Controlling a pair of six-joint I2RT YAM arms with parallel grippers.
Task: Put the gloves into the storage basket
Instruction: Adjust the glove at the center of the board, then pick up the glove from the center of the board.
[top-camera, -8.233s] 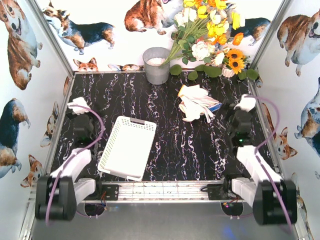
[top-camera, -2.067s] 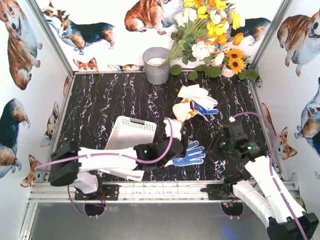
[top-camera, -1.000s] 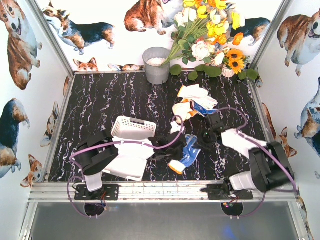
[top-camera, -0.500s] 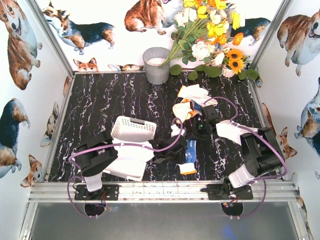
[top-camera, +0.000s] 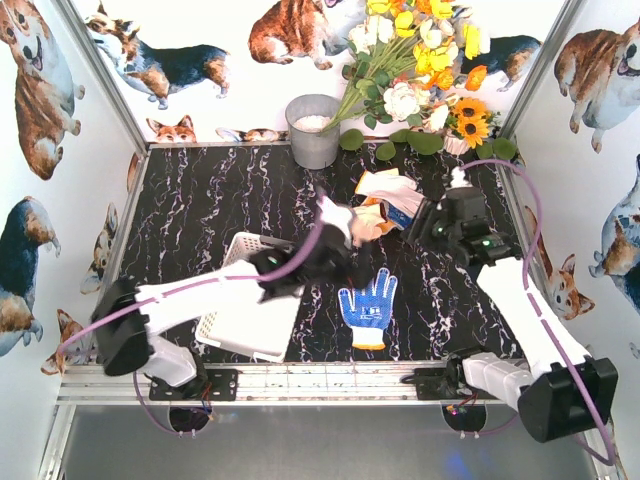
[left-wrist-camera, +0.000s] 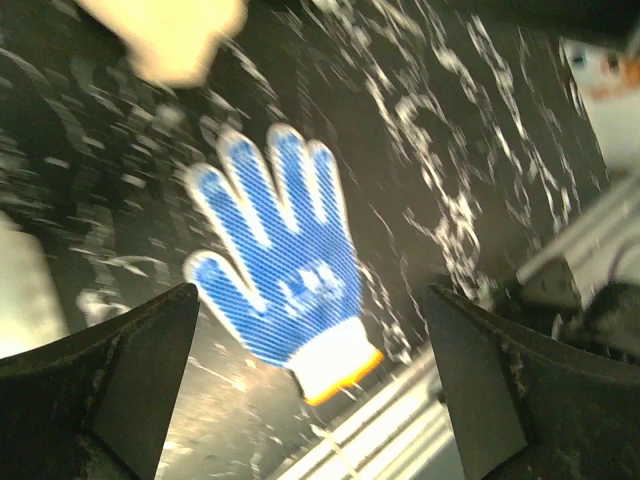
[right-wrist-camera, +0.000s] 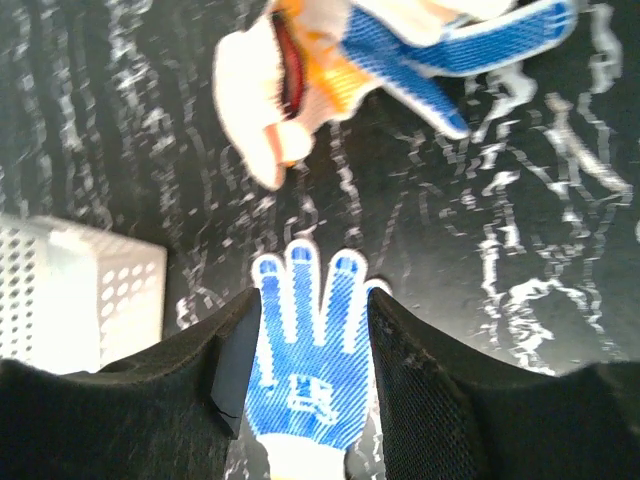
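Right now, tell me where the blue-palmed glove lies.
Top view: the blue-palmed glove lies flat, right of the storage basket, nearer than the glove pile.

Storage basket (top-camera: 245, 335): 1.
Gloves: single glove (top-camera: 368, 308), 1, just right of the basket; glove heap (top-camera: 385, 190), at least 3 (overlapping, exact count unreadable), beyond the basket's far right corner.
Grey bucket (top-camera: 313, 130): 1, behind the basket.
Flower bunch (top-camera: 415, 60): 1.

The counter (top-camera: 230, 190) is black with white wiggly lines. White walls (top-camera: 70, 230) with dog pictures (top-camera: 35, 90) stand all round. A grey bucket (top-camera: 312, 130) sits at 12 o'clock, with flowers (top-camera: 420, 60) at 1 o'clock. A shiny rail (top-camera: 330, 383) runs along 6 o'clock.
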